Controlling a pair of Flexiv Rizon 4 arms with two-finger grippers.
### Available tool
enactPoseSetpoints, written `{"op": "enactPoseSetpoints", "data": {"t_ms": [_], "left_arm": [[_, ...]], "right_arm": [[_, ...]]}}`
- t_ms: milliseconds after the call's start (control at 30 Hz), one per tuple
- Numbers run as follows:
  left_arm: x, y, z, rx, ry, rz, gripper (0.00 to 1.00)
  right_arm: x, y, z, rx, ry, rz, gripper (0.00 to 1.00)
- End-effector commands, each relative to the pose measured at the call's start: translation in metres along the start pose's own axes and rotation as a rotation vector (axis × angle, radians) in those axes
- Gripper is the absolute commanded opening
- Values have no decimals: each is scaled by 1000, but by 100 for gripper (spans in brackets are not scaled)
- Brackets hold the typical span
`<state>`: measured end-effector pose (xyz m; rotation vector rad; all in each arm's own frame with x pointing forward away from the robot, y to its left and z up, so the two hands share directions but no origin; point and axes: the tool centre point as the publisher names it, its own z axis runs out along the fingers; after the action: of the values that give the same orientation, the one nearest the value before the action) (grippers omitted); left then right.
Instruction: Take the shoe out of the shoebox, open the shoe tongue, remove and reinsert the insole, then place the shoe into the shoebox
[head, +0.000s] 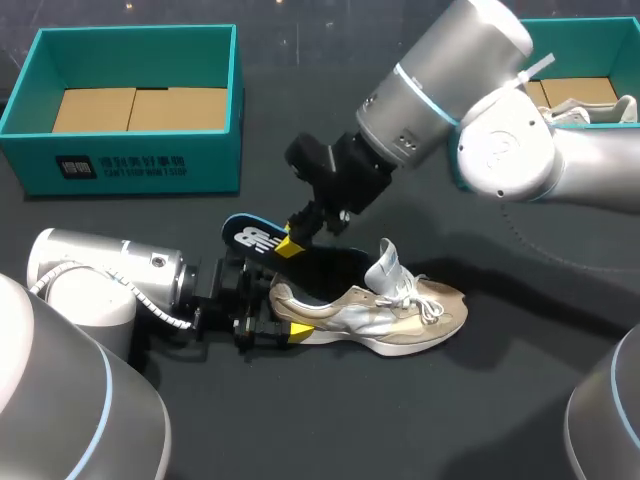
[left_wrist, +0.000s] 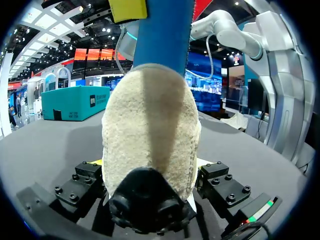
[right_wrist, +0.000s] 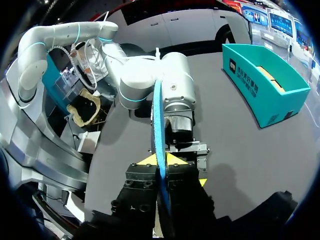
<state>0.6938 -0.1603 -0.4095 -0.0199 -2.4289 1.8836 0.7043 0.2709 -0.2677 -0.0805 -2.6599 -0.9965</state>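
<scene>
Right gripper (head: 297, 238): pressed together on the blue insole (head: 248, 236), a yellow tip on either face.
Insole: held edge-up just above the heel end of the shoe (head: 380, 315), slanting up and to the left.
Shoe axis: left to right, heel left, toe right, in the near middle of the table.
Left gripper (head: 255, 318): clamped on the heel from both sides.
Key relation: the shoe's opening lies just below and right of the pinched insole.
Tongue (head: 386, 262): standing up.
Shoebox (head: 140, 165): far left, well apart.
Hidden: the insole's lower end, so I cannot tell whether it is inside the shoe.
</scene>
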Motion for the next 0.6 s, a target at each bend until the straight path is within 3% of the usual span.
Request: {"op": "enactPoseSetpoints", "data": {"t_ms": [33,400,600], "left_arm": [[1,1,2,-2,-1,0,0],[1,1,2,-2,-1,0,0],[1,1,2,-2,-1,0,0]], "right_arm": [[2,6,-6,34,-6,2,0],[2,6,-6,34,-6,2,0],[9,33,-56,-42,-27,-77,0]]}}
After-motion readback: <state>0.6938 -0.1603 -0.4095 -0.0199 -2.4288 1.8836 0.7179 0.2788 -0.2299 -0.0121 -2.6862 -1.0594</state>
